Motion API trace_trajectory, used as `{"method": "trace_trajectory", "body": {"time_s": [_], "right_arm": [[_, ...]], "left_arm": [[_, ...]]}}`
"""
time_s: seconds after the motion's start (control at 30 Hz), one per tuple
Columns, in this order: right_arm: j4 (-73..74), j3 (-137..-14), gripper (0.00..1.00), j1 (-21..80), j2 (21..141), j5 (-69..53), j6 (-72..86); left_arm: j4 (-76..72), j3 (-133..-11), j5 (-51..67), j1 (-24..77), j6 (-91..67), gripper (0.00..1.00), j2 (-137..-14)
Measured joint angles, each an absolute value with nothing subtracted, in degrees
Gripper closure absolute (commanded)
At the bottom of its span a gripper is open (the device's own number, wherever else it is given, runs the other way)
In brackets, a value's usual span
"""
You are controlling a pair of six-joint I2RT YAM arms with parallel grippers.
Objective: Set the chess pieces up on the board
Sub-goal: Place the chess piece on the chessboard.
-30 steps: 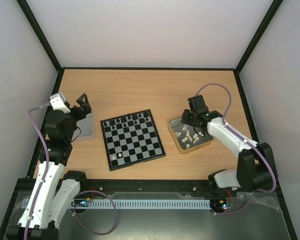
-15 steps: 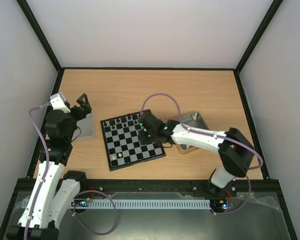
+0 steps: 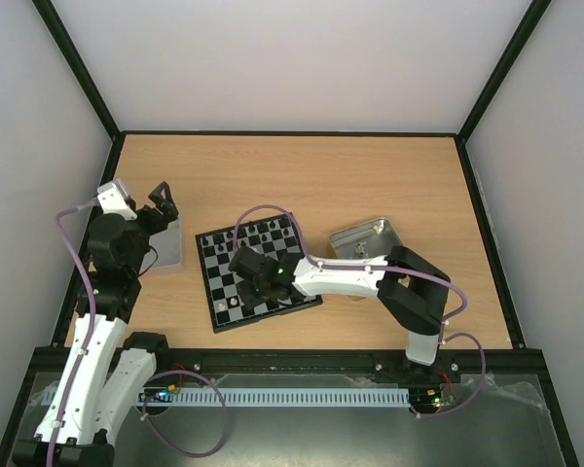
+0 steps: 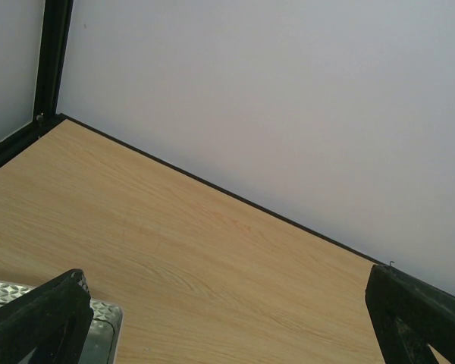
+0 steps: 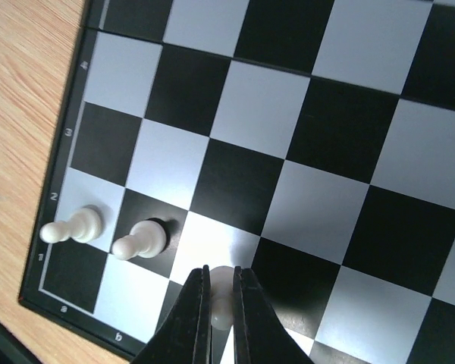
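The board [image 3: 261, 272] lies mid-table, black and silver checks. My right gripper [image 3: 245, 267] [image 5: 221, 303] reaches across it, low over its near left part, shut on a white pawn [image 5: 222, 299]. That pawn hangs over a light square in the second row. Two white pawns [image 5: 74, 226] [image 5: 140, 238] stand beside it on the a and b files. Black pieces [image 3: 245, 233] line the board's far edge. My left gripper [image 3: 162, 199] [image 4: 227, 318] is raised at the table's left side, open and empty, both fingertips [image 4: 38, 318] at the frame's bottom corners.
A silver metal tray [image 3: 164, 245] [image 4: 102, 334] lies under the left gripper. A gold-rimmed tray [image 3: 370, 239] sits right of the board, partly hidden by the right arm. Black frame rails border the wooden table [image 3: 302, 175].
The right arm has swung from the gold-rimmed tray leftward across the board to its near left corner, carrying the white pawn. The left arm has not moved.
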State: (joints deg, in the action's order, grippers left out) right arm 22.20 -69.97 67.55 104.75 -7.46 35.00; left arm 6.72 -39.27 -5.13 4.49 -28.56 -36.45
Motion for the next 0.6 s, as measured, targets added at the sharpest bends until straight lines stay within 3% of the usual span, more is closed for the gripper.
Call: {"method": "trace_trajectory", "body": {"time_s": [0.6], "right_arm": [[21.71, -70.67, 0.97, 67.92, 108.12, -10.33, 35.14]], "left_arm": [[6.74, -39.27, -5.15, 4.47, -28.58, 0.0, -36.4]]}}
